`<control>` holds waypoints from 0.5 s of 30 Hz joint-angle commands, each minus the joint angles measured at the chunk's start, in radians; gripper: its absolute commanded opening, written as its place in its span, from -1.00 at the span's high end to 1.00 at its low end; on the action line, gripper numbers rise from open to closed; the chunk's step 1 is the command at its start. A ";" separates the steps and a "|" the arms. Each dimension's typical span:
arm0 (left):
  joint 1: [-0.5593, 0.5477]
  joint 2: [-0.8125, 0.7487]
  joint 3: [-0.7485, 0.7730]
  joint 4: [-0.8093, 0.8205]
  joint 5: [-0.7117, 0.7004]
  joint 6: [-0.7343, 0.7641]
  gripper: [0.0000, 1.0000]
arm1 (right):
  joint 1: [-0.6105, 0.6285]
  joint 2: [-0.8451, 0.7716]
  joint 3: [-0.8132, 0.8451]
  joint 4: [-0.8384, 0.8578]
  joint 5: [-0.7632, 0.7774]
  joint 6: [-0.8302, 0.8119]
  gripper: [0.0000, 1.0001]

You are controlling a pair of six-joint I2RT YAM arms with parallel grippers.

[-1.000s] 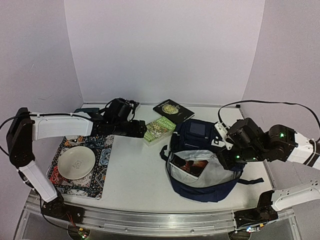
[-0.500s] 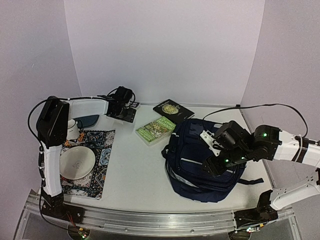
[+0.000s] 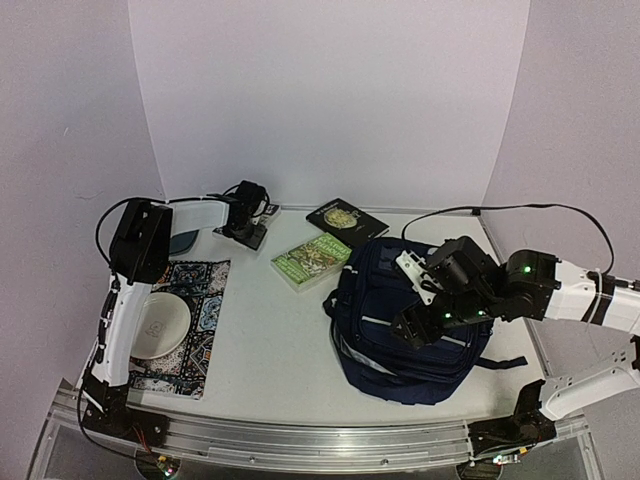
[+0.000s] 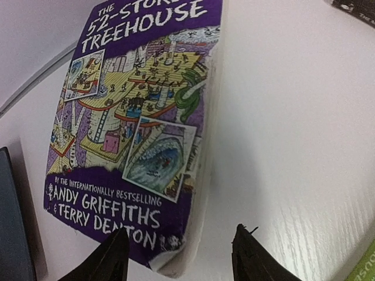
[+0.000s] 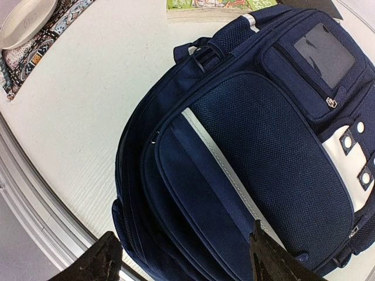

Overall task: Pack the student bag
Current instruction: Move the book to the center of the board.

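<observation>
Far left, a plate (image 3: 155, 325) sits on its patterned mat (image 3: 195, 365). At the back, the left gripper (image 4: 181, 257) hangs with its fingers spread over the near corner of a purple paperback (image 4: 135, 117), nothing pinched. A green book (image 3: 312, 260) and a black book (image 3: 346, 217) lie just to the right. Then the student bag (image 3: 400, 320), lying on the table (image 3: 270, 340) right of centre, front pocket up and looking shut. The right gripper (image 5: 184, 264) hovers over it, released, holding nothing. Soft fabric, I'd say: it will sag, bunch, and slide if shoved. Best purchase looks like the top carry loop (image 5: 202, 55) or a zip pull (image 5: 331, 103), not the mesh panel.
</observation>
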 commanded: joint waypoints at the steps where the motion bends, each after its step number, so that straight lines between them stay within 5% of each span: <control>1: 0.034 0.056 0.114 -0.029 0.034 0.055 -0.17 | -0.002 0.013 0.025 0.015 0.021 0.008 -0.50; 8: 0.058 0.112 0.150 -0.071 0.116 0.070 0.36 | -0.002 0.040 0.029 0.043 0.020 0.006 -0.51; 13: 0.054 0.053 0.063 -0.073 0.174 0.038 0.96 | -0.002 0.062 0.042 0.064 0.013 -0.004 -0.51; 15: 0.044 -0.003 -0.002 -0.072 0.188 0.012 1.00 | -0.003 0.068 0.045 0.081 0.010 -0.005 -0.51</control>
